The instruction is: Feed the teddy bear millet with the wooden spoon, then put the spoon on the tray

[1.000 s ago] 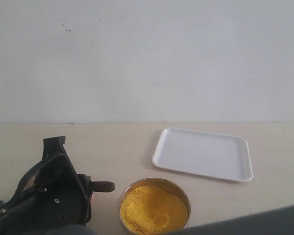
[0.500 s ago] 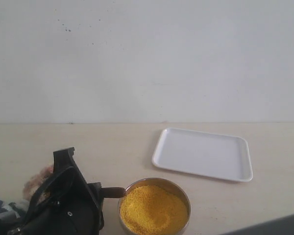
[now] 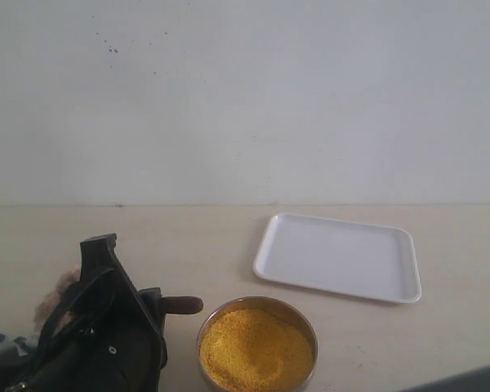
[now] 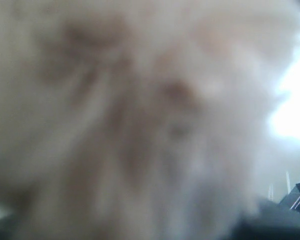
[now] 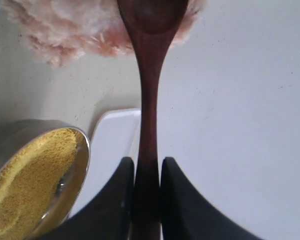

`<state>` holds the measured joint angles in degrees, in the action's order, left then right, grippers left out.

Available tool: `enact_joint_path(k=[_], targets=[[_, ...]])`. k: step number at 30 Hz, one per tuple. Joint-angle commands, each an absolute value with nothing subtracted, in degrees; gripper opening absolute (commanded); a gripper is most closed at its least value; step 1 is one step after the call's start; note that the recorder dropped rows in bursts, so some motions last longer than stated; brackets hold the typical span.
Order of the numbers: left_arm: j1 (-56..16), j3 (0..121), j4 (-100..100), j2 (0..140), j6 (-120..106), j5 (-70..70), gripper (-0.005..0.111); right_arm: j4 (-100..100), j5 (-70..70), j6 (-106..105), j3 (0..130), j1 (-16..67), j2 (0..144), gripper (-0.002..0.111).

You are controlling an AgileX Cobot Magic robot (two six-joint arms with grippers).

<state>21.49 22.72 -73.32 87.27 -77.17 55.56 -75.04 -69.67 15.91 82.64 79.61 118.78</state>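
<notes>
My right gripper (image 5: pixel 147 167) is shut on the thin handle of the wooden spoon (image 5: pixel 149 100). The spoon's oval bowl lies against the teddy bear's (image 5: pixel 75 30) light fur. The left wrist view is filled by blurred teddy bear (image 4: pixel 140 110) fur, hiding those jaws. In the exterior view the black right gripper (image 3: pixel 106 327) sits at the lower left, with bear fur (image 3: pixel 53 296) beside it. A dark reddish-brown rounded end (image 3: pixel 184 305), seemingly the spoon, points toward the millet (image 3: pixel 256 347). The white tray (image 3: pixel 336 257) lies behind the bowl and holds nothing.
The round metal bowl (image 3: pixel 257 302) stands at the table's near edge, close to the right gripper in the right wrist view (image 5: pixel 65 170). A dark arm part (image 3: pixel 465 380) crosses the bottom right corner. A plain wall backs the table.
The black gripper and the bear shifted left and slightly up, away from the bowl. The brown rounded end moved away from the bowl's rim. The dark arm at bottom right sank lower.
</notes>
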Motion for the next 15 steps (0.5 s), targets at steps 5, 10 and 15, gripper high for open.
enact_joint_path(k=[5, 10, 15], targets=[[21.6, 22.6, -74.0, 87.4, -77.6, 56.7, 0.004, -78.5, -70.0, 19.5, 82.3, 79.8, 117.1, 0.003], [21.6, 22.6, -74.0, 87.4, -77.6, 56.7, 0.004, -80.6, -70.0, 17.0, 81.1, 80.0, 117.1, 0.003], [21.6, 22.6, -74.0, 87.4, -77.6, 56.7, 0.004, -80.3, -70.0, 17.2, 81.1, 80.0, 116.9, 0.003]])
